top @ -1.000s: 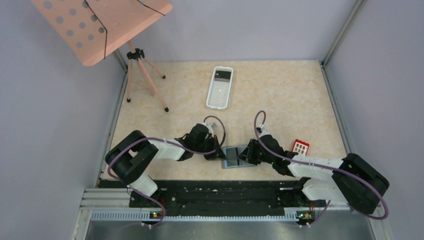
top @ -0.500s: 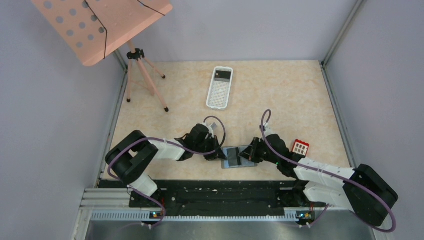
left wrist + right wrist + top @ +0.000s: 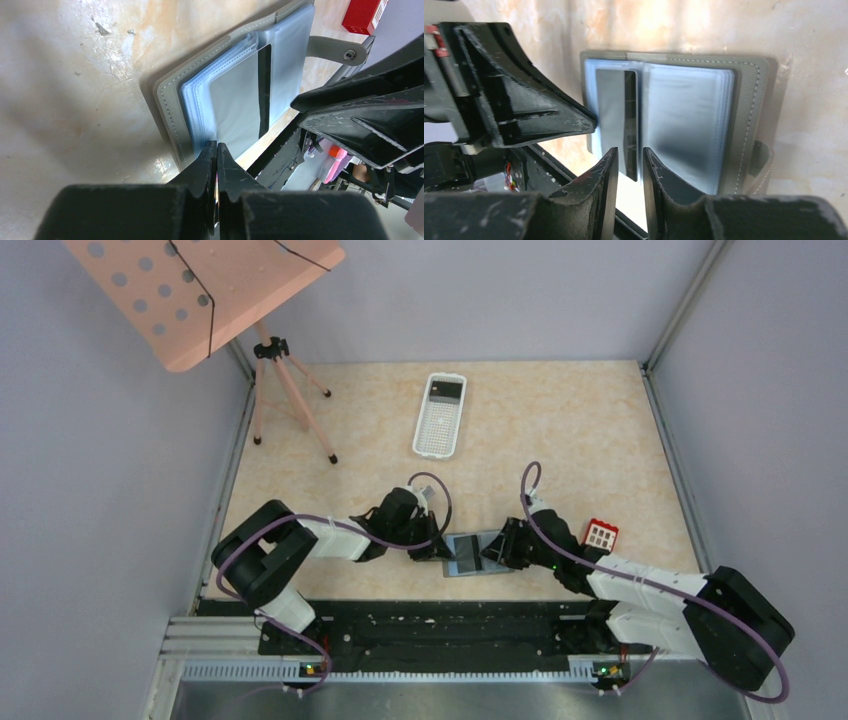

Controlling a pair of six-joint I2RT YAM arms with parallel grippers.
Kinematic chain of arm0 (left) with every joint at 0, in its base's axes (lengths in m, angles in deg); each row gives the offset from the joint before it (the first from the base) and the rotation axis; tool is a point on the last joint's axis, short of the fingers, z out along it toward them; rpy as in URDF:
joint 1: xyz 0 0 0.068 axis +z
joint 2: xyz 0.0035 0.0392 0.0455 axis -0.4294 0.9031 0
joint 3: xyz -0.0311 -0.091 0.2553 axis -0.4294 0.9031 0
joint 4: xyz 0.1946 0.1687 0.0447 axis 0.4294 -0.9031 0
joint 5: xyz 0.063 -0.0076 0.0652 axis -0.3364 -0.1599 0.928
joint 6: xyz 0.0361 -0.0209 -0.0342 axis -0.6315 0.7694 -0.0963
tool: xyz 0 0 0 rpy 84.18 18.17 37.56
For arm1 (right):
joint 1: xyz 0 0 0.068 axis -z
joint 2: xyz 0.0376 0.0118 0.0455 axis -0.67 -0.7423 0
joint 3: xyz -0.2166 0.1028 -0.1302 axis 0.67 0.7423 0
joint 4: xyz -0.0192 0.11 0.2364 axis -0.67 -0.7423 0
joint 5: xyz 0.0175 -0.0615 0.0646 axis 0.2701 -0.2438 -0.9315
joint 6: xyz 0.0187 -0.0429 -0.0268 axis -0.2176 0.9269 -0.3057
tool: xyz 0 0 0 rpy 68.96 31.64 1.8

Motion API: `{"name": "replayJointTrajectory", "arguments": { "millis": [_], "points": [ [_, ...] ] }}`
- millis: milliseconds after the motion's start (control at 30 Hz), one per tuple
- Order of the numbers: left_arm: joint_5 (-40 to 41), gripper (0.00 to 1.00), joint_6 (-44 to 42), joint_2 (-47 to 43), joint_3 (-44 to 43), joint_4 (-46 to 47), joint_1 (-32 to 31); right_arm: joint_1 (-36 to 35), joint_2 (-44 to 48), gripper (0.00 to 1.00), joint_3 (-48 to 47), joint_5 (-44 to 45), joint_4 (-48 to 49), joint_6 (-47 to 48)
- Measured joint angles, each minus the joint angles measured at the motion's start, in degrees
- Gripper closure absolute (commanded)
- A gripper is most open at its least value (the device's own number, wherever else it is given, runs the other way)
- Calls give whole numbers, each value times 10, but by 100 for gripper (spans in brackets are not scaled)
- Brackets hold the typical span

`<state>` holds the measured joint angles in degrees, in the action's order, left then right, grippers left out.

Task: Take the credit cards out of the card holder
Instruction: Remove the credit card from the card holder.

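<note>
The grey card holder (image 3: 470,555) lies open on the table between my two grippers. In the left wrist view its blue-grey pockets (image 3: 235,95) hold a pale bluish-white card with a black stripe (image 3: 239,107). My left gripper (image 3: 216,147) is shut, its tips pressed on the holder's near edge. In the right wrist view the pale card (image 3: 616,112) lies inside the holder's (image 3: 751,100) pocket. My right gripper (image 3: 630,156) is narrowly open, its tips either side of the card's striped end. The red box with white squares (image 3: 601,533) lies on the table to the right.
A white perforated basket (image 3: 440,425) with a dark item in it stands at mid-back. A tripod (image 3: 290,390) carrying a pink perforated board (image 3: 200,290) stands back left. The holder's strap with a snap (image 3: 335,47) lies beside it. Walls enclose the table.
The right arm has shifted rightward and its gripper has drawn slightly back over the holder. The left arm has stayed put on the holder.
</note>
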<state>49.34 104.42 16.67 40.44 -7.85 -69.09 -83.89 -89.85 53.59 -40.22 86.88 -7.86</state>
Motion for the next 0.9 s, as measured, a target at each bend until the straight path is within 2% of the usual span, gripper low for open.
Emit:
{"name": "replayJointTrajectory", "arguments": {
  "millis": [300,700,833,900],
  "points": [
    [-2,96,0,2,0,2,0,0,-75,73,-10,-19,48,0],
    [-7,96,0,5,-1,4,0,0,-87,73,-12,-33,67,0],
    [-9,96,0,7,-2,5,0,0,-108,80,-11,-42,87,0],
    [-10,96,0,7,-1,5,0,1,-111,90,-9,-43,94,-1]
  ]
}}
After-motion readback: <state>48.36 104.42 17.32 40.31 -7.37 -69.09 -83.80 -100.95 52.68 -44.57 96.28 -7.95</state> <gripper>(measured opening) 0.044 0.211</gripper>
